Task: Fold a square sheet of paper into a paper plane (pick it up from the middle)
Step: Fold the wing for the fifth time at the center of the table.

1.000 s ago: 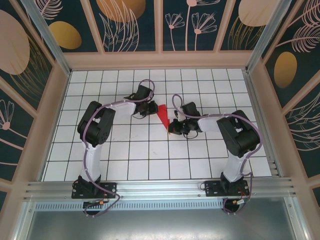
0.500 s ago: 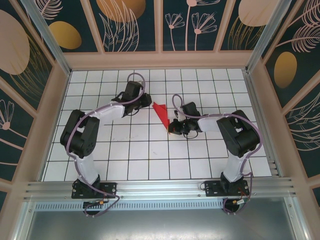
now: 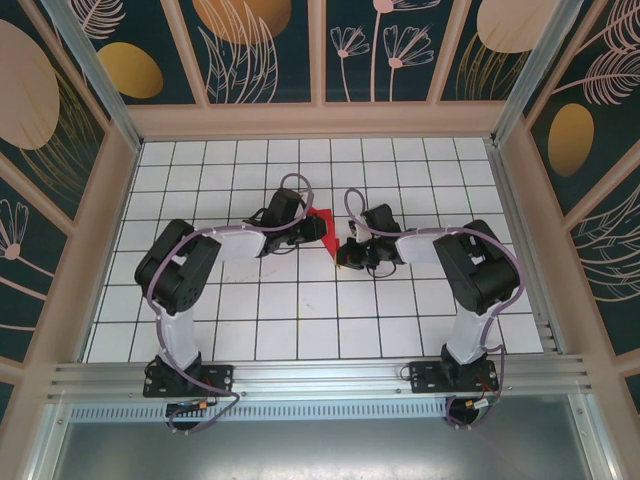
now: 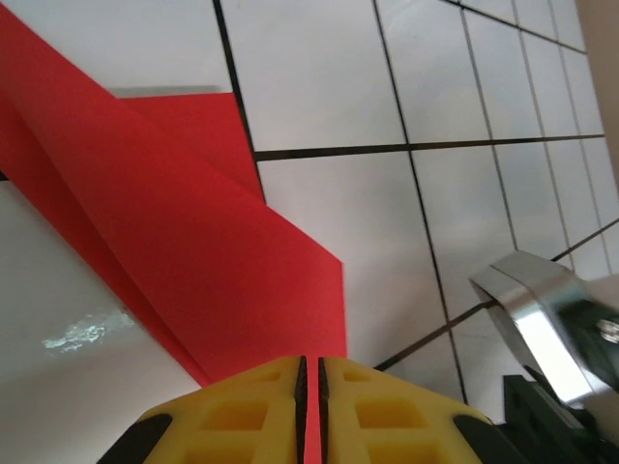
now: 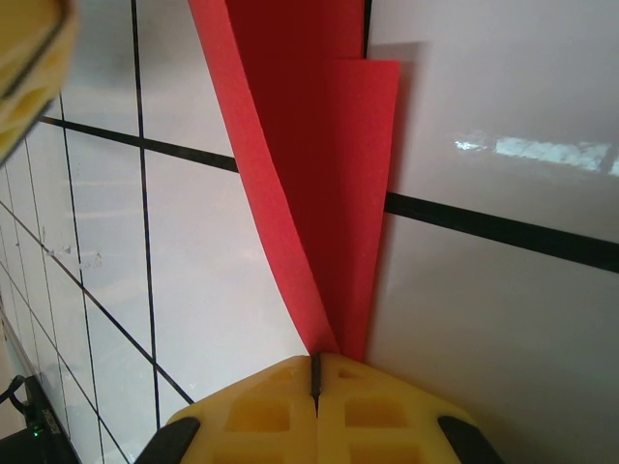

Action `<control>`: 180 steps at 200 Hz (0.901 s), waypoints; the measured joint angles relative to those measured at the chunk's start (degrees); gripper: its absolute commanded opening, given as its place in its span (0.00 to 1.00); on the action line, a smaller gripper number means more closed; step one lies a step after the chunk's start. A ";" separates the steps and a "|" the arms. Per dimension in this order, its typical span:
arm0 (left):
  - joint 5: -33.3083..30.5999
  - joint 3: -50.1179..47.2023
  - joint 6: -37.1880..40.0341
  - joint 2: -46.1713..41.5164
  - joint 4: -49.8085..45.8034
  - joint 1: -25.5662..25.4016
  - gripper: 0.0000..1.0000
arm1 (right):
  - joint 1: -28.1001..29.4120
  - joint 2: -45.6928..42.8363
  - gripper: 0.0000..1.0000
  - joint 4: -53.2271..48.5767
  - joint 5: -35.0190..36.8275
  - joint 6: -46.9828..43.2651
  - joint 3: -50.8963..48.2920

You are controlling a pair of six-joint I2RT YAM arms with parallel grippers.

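The red paper (image 3: 323,218) is a folded, creased shape held just above the white grid table (image 3: 300,310) by my right gripper. My left gripper (image 3: 309,230) is at its left side. In the left wrist view the yellow fingers (image 4: 242,416) are slightly open above the paper, and its folded layers (image 4: 184,242) fan away up and to the left. My right gripper (image 3: 347,252) holds the lower end. In the right wrist view its gripper (image 5: 315,382) is shut on the narrow end of the paper (image 5: 309,164), which widens away from it.
The other gripper shows in each wrist view: the right one's metal part (image 4: 542,319), and a yellow finger of the left one (image 5: 27,58). Wooden walls (image 3: 320,120) frame the table. An aluminium rail (image 3: 320,375) runs along the near edge.
The left gripper first swung up and away to the left of the paper, then came back right, to its left side. The right gripper has kept its hold in place.
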 measured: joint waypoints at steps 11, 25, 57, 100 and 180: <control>-0.42 1.22 0.00 1.73 0.00 0.00 0.16 | -0.02 0.00 0.00 0.00 -0.04 -0.02 0.00; -1.64 2.69 0.09 3.45 -0.09 0.00 0.16 | -0.02 0.00 0.00 0.00 -0.07 -0.02 0.00; -5.86 5.70 0.46 5.68 -0.79 0.13 0.17 | -0.02 0.00 0.00 0.00 -0.09 -0.02 -0.02; -10.47 8.44 0.74 8.13 -1.90 1.27 0.18 | -0.02 0.00 0.00 0.42 -0.13 -0.02 -0.28; -13.77 10.25 1.64 9.46 -5.44 2.75 0.19 | -0.02 0.00 0.00 0.92 -0.13 -0.02 -0.57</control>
